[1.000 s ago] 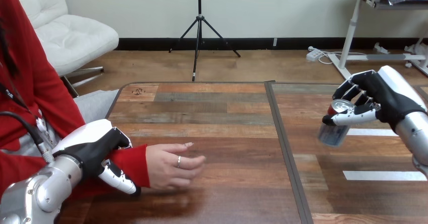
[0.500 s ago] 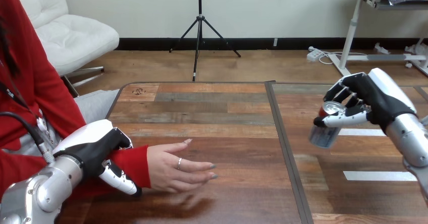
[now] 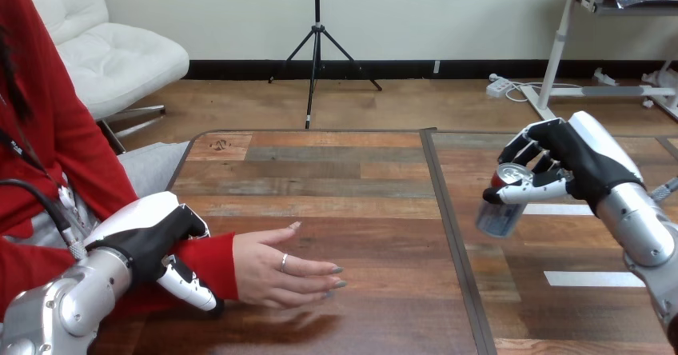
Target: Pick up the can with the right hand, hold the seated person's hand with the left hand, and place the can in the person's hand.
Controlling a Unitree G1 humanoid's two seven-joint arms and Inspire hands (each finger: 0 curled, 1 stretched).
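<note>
Wood counter (image 3: 336, 187): R hand (image 3: 588, 159) fingers (image 3: 534, 142) curled round tilted can (image 3: 500, 215), held above it; L hand (image 3: 148, 239) fingers (image 3: 190, 285) clasp person's wrist (image 3: 211, 259).

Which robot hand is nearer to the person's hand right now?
Left. The left hand is curled round the wrist beside the person's hand; the right hand holds the can across the table.

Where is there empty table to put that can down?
The wide wooden table is bare from its far edge down to the person's hand, and across to the dark middle seam. Bare too below the silver drink can in the right hand. Crowded: near-left corner, where the left hand clasps the person's wrist.
</note>
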